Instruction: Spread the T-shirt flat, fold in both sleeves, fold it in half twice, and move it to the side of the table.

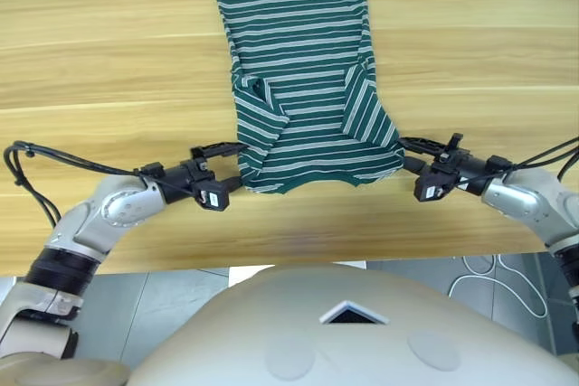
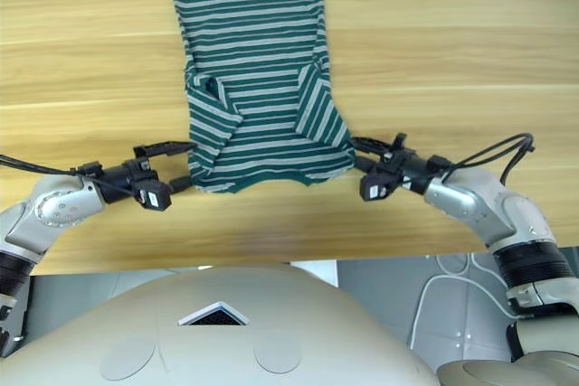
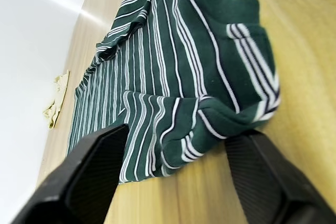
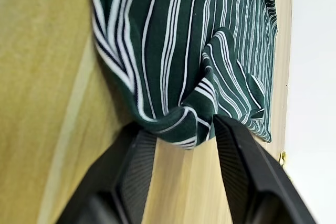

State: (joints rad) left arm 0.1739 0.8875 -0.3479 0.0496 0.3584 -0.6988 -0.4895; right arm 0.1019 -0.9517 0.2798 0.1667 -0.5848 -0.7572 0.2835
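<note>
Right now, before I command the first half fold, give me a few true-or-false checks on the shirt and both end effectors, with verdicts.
1. The sleeves of the T-shirt are both folded in over its body. True.
2. The T-shirt is already folded in half. False: it lies at full length on the table.
3. The left end effector is shut, clear of the cloth. False: its fingers are open, astride the near left corner.
4. The right end effector sits at the near right corner. True.
5. The T-shirt hangs over the table's near edge. False: it lies wholly on the top.
</note>
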